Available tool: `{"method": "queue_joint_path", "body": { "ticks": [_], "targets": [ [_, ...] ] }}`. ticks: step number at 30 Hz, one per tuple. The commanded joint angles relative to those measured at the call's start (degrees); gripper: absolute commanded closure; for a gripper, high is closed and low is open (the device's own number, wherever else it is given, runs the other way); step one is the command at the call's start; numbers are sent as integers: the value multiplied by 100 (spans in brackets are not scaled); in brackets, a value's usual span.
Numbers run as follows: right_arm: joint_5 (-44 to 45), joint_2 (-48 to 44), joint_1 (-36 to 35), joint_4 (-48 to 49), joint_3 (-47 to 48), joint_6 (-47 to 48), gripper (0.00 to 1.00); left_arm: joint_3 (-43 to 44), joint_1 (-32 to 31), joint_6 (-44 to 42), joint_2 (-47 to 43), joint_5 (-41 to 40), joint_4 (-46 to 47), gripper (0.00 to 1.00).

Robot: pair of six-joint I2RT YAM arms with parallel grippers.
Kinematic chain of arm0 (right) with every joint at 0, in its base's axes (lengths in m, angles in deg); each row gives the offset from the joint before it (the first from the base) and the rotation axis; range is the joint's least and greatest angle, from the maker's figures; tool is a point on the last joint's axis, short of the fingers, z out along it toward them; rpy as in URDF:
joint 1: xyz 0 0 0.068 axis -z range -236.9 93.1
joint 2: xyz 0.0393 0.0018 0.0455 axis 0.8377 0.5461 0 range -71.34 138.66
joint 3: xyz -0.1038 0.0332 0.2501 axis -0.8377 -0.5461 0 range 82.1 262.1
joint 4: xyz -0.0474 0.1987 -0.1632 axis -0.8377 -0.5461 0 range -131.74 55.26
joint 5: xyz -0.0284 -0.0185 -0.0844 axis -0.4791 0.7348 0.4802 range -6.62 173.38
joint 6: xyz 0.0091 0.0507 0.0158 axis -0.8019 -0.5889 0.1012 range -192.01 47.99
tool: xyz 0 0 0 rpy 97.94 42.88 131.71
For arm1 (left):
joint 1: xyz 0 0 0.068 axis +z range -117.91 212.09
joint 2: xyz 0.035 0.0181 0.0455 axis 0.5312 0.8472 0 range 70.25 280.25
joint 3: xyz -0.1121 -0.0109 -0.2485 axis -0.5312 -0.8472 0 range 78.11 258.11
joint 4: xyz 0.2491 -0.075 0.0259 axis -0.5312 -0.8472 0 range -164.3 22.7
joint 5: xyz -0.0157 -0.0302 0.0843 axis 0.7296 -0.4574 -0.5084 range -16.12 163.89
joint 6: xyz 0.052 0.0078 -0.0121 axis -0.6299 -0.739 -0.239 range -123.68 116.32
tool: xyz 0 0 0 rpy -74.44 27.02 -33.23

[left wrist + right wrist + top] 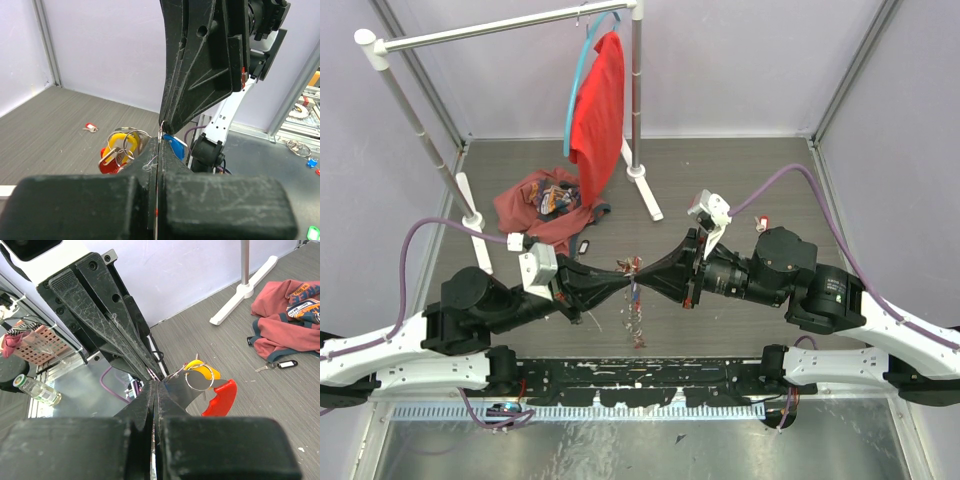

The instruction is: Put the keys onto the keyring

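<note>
Left wrist, foreground: left gripper (159,144), black plastic fingers, jaws pressed together with a bright metal edge in the seam.
Left wrist, above: right gripper (164,126), black, angled down tip to tip with the left, jaws pressed together too.
Left wrist, meeting point: thin silver wire keyring (161,132), apparently pinched by both tips. Probably one steadies it while the other works the split. Which does which cannot be told.
Left wrist, behind tips: keys (117,150) with yellow, red and blue plastic heads, hanging on linked rings just beside the left tip, off the table.
Left wrist, tabletop: small red-tagged key (90,128), lying alone and well apart, likely not yet threaded.
Right wrist, background: black oblong fob (281,364) just beside a crumpled maroon garment (295,315), clear of the work.
Top external, centre: both arms reach inward, so the bunch dangles between them above the grey table (770,170).
Top external, rear: red shirt (598,110) hanging on a white rail.
</note>
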Motion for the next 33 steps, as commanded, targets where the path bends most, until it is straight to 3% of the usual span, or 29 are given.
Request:
{"method": "queue_joint_path", "body": {
  "ticks": [1,27,33],
  "targets": [
    [55,-41,-7,16,229,-2,99,-68,-7,-56,-161,-140,410,100],
    [200,158,0,-352,190,-467,98,-60,-16,-188,-239,-73,527,100],
    [245,225,-8,-356,95,-602,93,-40,-12,-216,-237,-74,534,100]
  ]
}}
